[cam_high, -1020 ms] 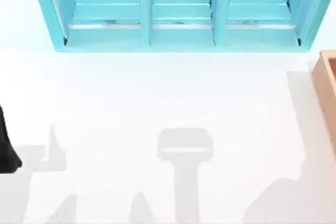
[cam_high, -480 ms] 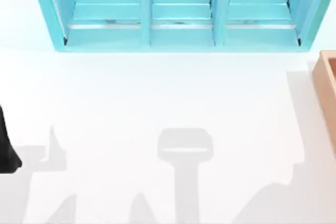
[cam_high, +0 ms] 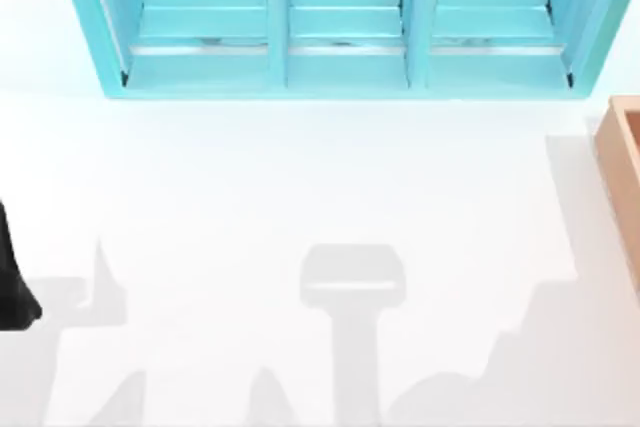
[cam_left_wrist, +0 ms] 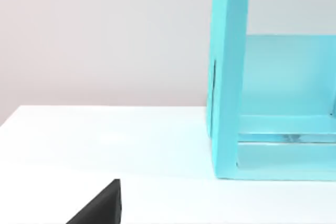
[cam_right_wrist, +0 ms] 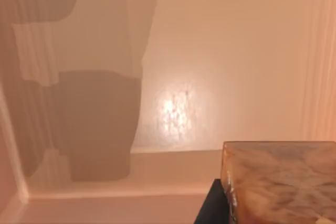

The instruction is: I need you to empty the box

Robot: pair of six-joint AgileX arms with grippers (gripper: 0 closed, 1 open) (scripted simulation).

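Note:
The box (cam_high: 625, 162) is tan wood with thick walls and shows partly at the table's right edge. The right wrist view looks down into the box's orange-brown inside (cam_right_wrist: 210, 51), which carries soft shadows. A wood-grained block (cam_right_wrist: 283, 182) sits close to that camera, and a dark part of my right gripper (cam_right_wrist: 210, 208) lies against its side. My left arm (cam_high: 10, 287) is parked at the table's left edge. A dark tip of my left gripper (cam_left_wrist: 100, 205) hangs over the white table.
A large turquoise three-compartment shelf unit (cam_high: 340, 57) stands along the back of the table, its left end wall (cam_left_wrist: 228, 77) facing the left wrist camera. The white tabletop (cam_high: 300, 177) lies between shelf, box and left arm, crossed by grey shadows near the front.
The grey shadow at the table's front right has spread leftward and changed shape. The box, the shelf and the left arm have not moved.

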